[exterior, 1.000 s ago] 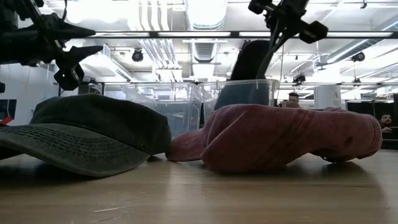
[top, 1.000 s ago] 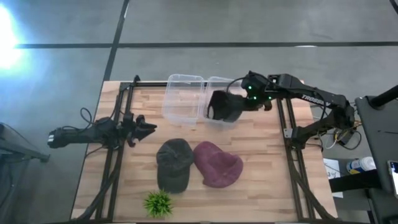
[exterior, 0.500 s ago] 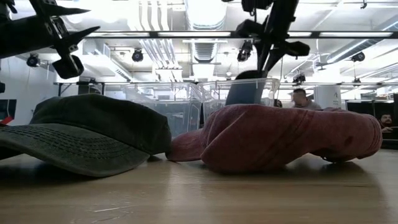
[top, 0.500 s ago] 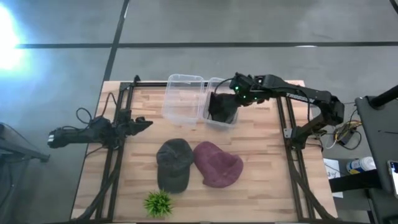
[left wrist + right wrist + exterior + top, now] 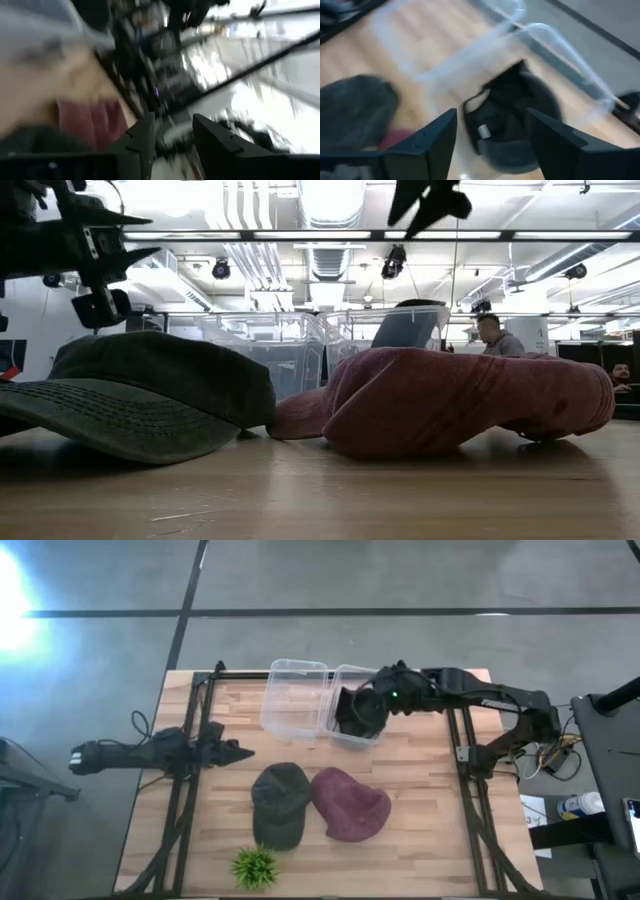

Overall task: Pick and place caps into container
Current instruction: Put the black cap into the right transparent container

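A dark cap (image 5: 354, 712) lies tilted in the right one of two clear containers (image 5: 343, 673), its top showing above the rim (image 5: 412, 307). My right gripper (image 5: 374, 703) hovers open just above it, touching nothing; in its wrist view the cap (image 5: 512, 112) shows beyond the parted fingers. A dark grey-olive cap (image 5: 279, 802) and a maroon cap (image 5: 350, 803) rest side by side on the table's near half. My left gripper (image 5: 238, 752) stands open above the table's left part, clear of everything.
The left clear container (image 5: 295, 698) stands beside the right one at the table's far edge. A small green spiky plant (image 5: 254, 866) sits near the front edge. Black frame rails (image 5: 186, 800) run along the table's left and right sides. A person (image 5: 493, 336) shows in the room behind.
My right gripper has carried the dark cap toward the table's left and down into the right container, then opened, let go and risen. The cap, hanging from the fingers a second ago, now rests in the container.
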